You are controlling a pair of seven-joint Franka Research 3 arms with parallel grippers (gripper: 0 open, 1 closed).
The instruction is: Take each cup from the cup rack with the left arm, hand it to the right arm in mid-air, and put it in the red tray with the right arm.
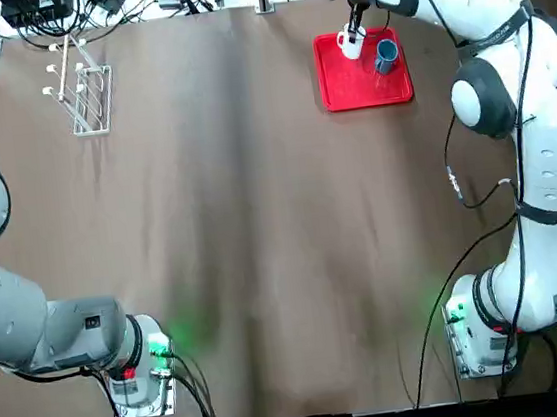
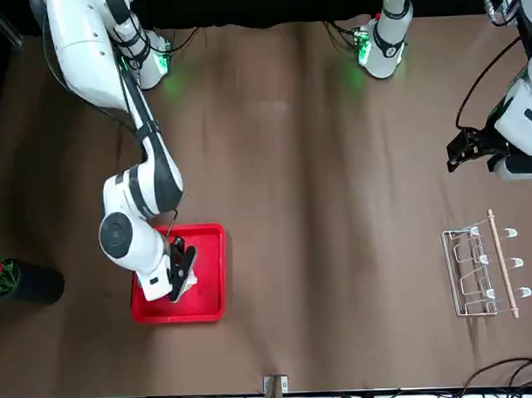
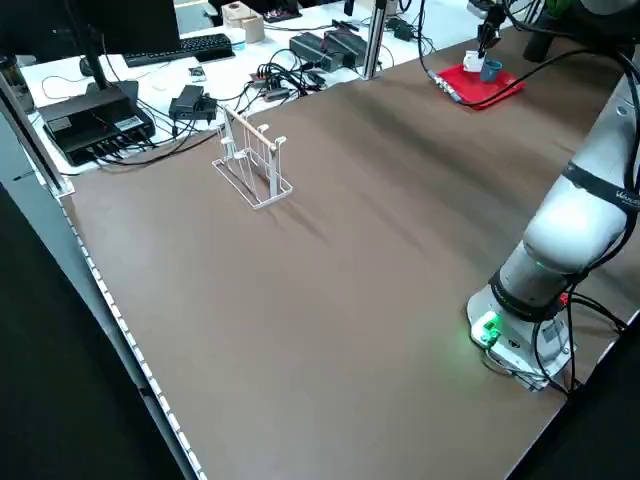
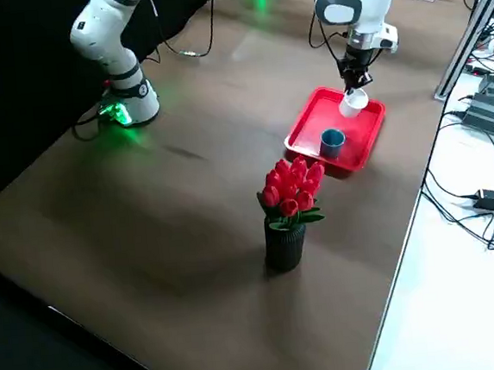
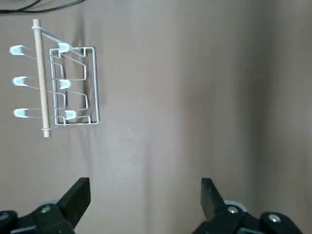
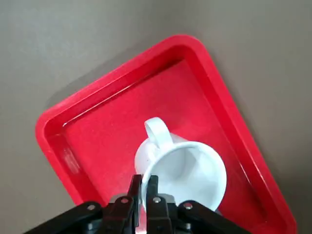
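Top view: our right gripper (image 1: 352, 33) pinches the white cup (image 1: 350, 45) over the red tray (image 1: 366, 90); blue cup (image 1: 385, 54) beside it.

Right wrist view: fingers clamp the rim; rigid, light, likely breakable.

Left wrist view: left gripper (image 5: 145, 200) wide open, empty; cup rack (image 5: 61, 85) ahead, bare.

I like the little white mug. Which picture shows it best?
The right wrist view: the small white handled mug shows large, pinched at its rim by the right gripper over the flat red plastic tray. The top and side views show it tiny; the front view hides it.
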